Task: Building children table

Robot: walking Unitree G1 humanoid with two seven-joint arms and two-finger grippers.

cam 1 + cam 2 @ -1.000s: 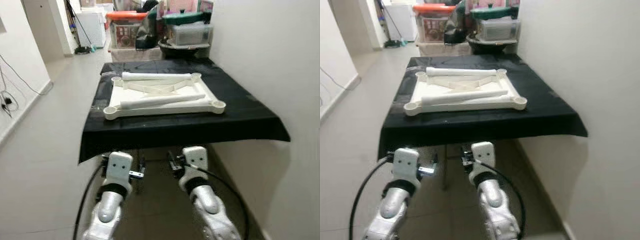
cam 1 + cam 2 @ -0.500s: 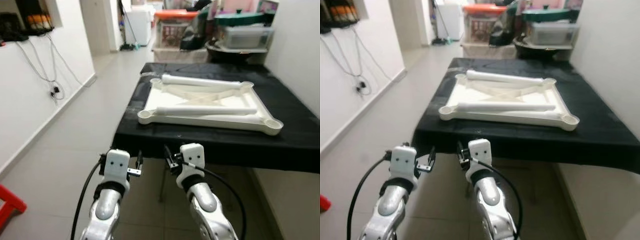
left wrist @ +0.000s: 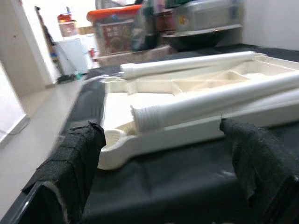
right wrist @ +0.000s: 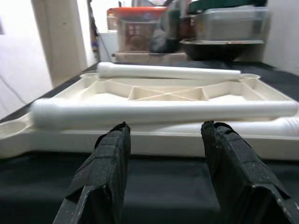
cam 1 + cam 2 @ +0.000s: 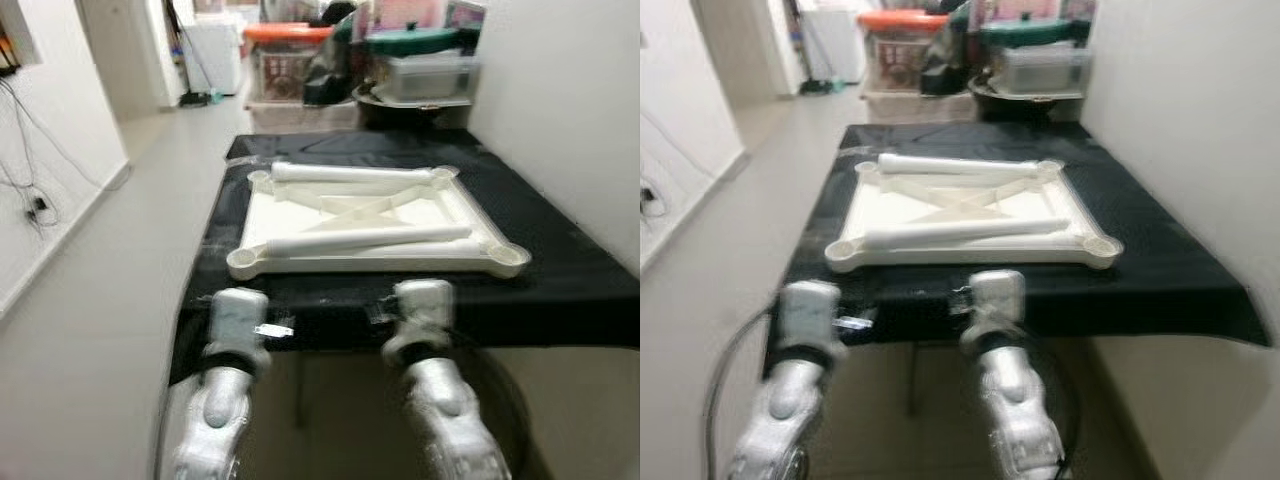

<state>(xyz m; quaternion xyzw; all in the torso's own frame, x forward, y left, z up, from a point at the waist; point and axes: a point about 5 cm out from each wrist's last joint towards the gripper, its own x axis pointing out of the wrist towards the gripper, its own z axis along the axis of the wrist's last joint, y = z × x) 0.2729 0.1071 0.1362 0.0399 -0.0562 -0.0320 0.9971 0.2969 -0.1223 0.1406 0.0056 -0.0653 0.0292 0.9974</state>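
A cream plastic tabletop (image 5: 372, 222) lies upside down on a black-covered table (image 5: 560, 290). Cream table legs rest on it: one along its far edge (image 5: 355, 173), two together across its near half (image 5: 365, 240). Both arms are raised to the table's near edge. My left gripper (image 3: 163, 154) stands open, facing the tabletop's near left corner (image 3: 112, 144) and the threaded end of a near leg (image 3: 149, 119). My right gripper (image 4: 163, 154) stands open too, facing the near legs (image 4: 159, 112) from just short of the tabletop's rim.
A white wall (image 5: 570, 120) runs close along the table's right side. Storage boxes and bins (image 5: 330, 60) are stacked behind the table. Open tiled floor (image 5: 110, 250) stretches down the corridor on the left, with cables on the left wall (image 5: 30, 190).
The camera has swung back to the right and nearer the table. Both arms have risen a little, now blurred.
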